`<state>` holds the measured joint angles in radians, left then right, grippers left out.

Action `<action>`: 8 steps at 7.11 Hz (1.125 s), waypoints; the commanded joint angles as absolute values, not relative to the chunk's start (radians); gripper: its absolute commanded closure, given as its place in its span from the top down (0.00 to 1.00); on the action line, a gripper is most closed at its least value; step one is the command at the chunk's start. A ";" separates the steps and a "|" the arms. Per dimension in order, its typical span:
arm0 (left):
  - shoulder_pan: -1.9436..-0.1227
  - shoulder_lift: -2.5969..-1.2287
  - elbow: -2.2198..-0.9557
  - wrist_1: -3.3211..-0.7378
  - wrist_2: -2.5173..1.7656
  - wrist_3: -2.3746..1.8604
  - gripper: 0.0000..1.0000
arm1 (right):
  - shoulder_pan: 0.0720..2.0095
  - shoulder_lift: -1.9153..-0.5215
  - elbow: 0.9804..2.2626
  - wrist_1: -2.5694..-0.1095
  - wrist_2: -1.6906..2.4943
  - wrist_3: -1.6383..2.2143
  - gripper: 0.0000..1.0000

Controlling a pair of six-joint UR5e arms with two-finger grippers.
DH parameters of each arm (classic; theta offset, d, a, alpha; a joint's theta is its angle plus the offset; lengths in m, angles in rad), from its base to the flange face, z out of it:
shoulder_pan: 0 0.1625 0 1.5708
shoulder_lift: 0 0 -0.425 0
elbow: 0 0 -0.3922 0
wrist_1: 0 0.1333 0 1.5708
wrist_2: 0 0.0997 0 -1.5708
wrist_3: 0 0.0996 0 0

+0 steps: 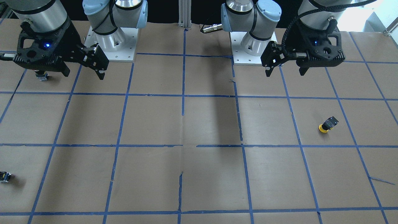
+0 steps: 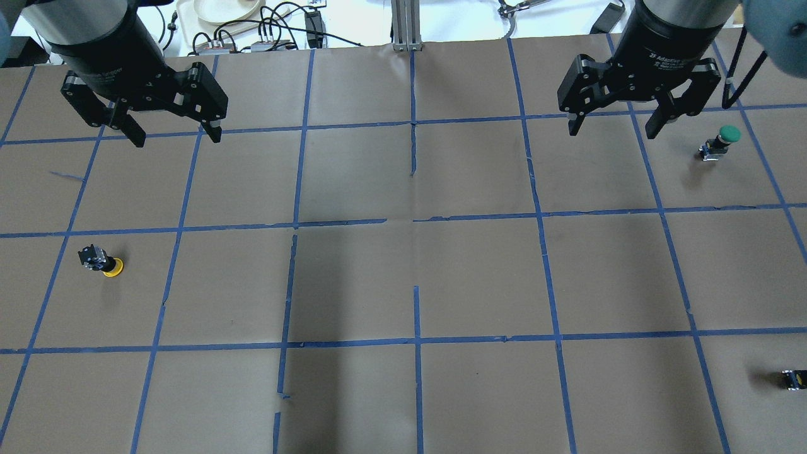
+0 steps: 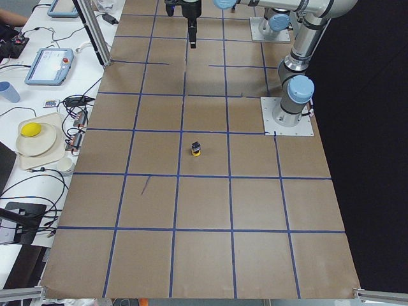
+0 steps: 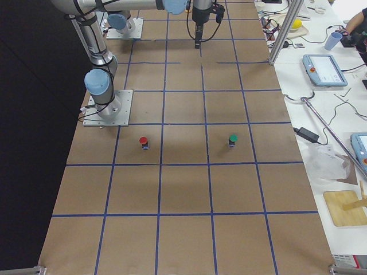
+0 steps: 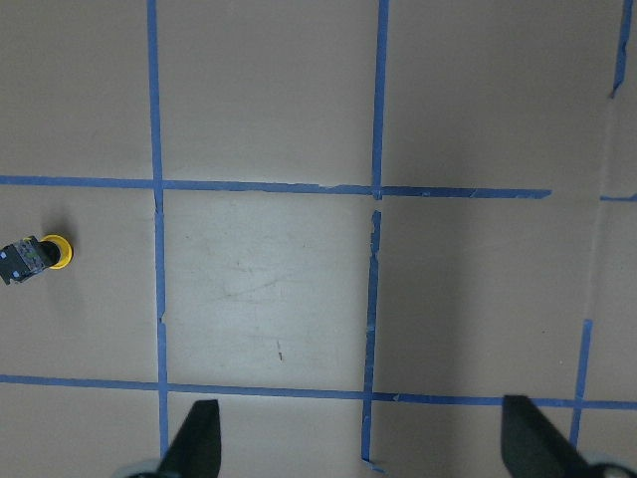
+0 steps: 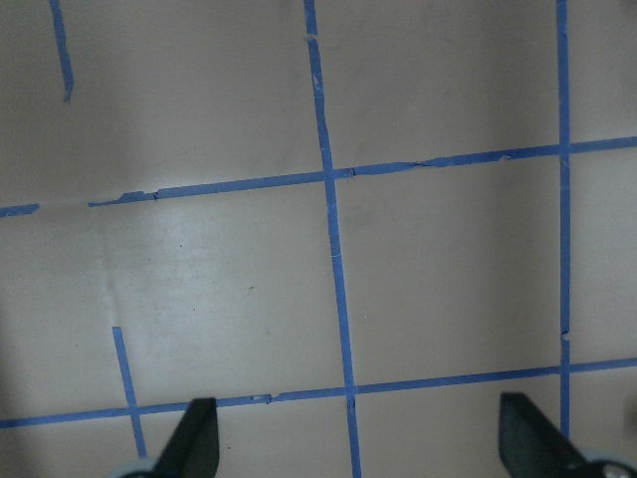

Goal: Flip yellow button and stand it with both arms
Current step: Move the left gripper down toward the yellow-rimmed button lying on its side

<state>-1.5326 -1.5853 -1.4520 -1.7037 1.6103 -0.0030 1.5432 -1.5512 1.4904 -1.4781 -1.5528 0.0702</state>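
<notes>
1. Left gripper (image 2: 177,139): fingers spread wide with nothing between them, raised above the table (image 2: 403,284).
2. Right gripper (image 2: 612,132): also spread wide and bare, also raised.
3. Yellow button (image 2: 104,261): on the table on my left arm's side, inside one taped square and well apart from the left gripper. It looks cap-down with the body up, but it's tiny, so I'm not sure.
4. On the right arm's side I see a green button (image 2: 722,140) upright and a red button (image 4: 143,141) near that arm's base.
5. Container: a plate (image 3: 44,148) on the side bench holds a round yellow item (image 3: 30,130).
</notes>
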 commanded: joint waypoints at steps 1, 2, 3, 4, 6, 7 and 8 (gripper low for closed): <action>-1.532 -1.588 -1.451 -1.700 1.609 0.002 1.00 | 1.543 -1.554 1.486 -1.486 -1.551 0.072 1.00; -1.535 -1.586 -1.453 -1.700 1.605 -0.002 1.00 | 1.545 -1.537 1.464 -1.493 -1.537 0.086 1.00; -1.534 -1.577 -1.466 -1.700 1.609 0.009 1.00 | 1.545 -1.528 1.456 -1.500 -1.539 0.089 1.00; -1.523 -1.566 -1.483 -1.706 1.615 0.035 0.99 | 1.545 -1.528 1.456 -1.502 -1.542 0.089 1.00; -1.442 -1.560 -1.529 -1.710 1.652 0.164 0.98 | 1.545 -1.529 1.459 -1.499 -1.548 0.089 1.00; -1.384 -1.552 -1.566 -1.704 1.657 0.270 0.98 | 1.543 -1.525 1.454 -1.499 -1.545 0.089 1.00; -1.315 -1.540 -1.603 -1.695 1.654 0.370 0.98 | 1.542 -1.525 1.454 -1.497 -1.546 0.086 1.00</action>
